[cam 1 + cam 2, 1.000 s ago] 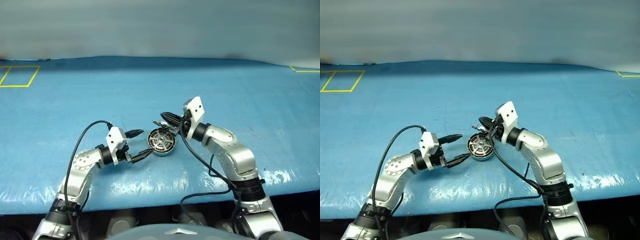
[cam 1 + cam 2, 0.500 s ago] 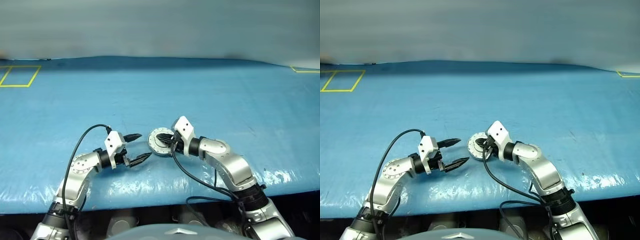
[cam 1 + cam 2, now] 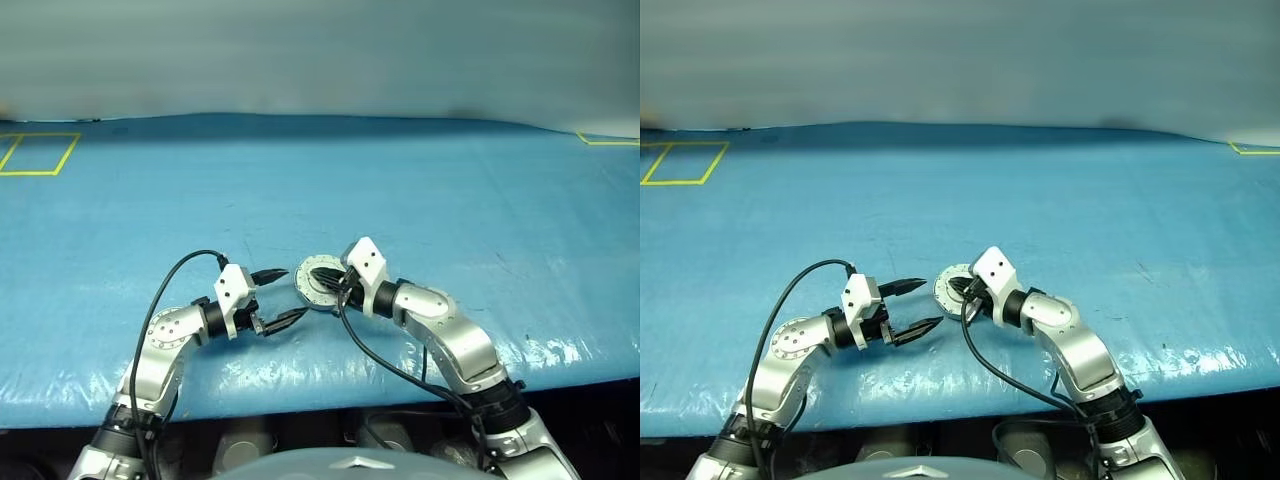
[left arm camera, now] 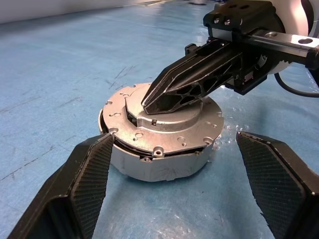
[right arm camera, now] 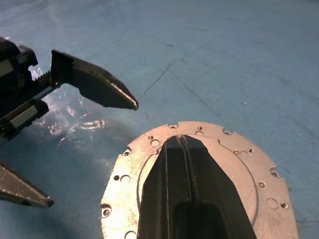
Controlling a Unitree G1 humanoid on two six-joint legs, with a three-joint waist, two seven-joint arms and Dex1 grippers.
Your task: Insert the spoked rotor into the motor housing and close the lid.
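Observation:
The motor housing [image 4: 159, 167] sits on the blue table with the lid [image 4: 199, 130] lying flat on top, grey side up. A thin dark seam shows between them. My right gripper [image 3: 319, 277] is shut, and its joined fingertips [image 5: 179, 149] press on the lid's raised centre. My left gripper [image 3: 293, 291] is open just left of the housing. Its two fingers [image 4: 84, 184] stand on either side of the case without touching it. The spoked rotor is hidden.
A blue sheet [image 3: 450, 200] covers the whole table and wrinkles along the near edge [image 3: 300, 385]. Yellow tape marks lie at the far left [image 3: 38, 152] and far right [image 3: 605, 138]. Black cables loop from both wrists [image 3: 165, 285].
A second ago the housing stood open, showing the spoked rotor inside, with the right gripper higher. The gripper has come down and the lid now lies flat on the housing. The left gripper kept still.

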